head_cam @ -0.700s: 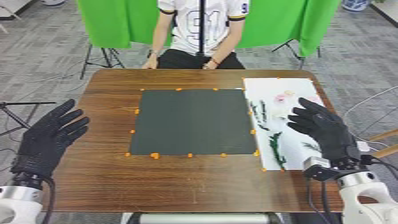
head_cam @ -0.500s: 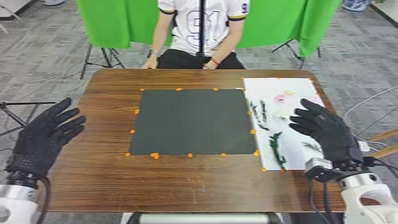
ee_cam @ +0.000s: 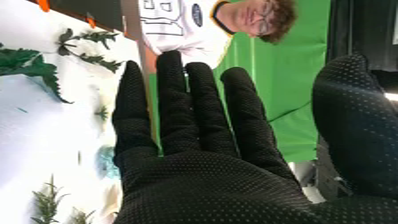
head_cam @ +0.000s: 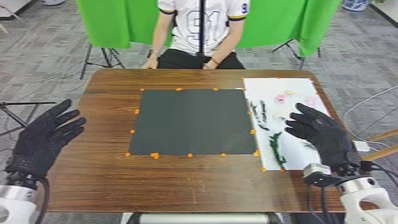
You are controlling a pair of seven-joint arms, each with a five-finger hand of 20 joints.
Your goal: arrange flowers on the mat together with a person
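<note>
In the head view's lower right, a leafy green stem (head_cam: 275, 145) lies left of the right hand's (head_cam: 327, 140) straight, empty fingers; the left hand's (head_cam: 39, 142) are straight too.

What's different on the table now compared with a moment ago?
The right hand has drawn back slightly toward the robot, over the white sheet, and the left hand has shifted slightly left. Nothing was taken hold of or let go. The dark mat, the pink flowers and the green stem stayed put.
</note>
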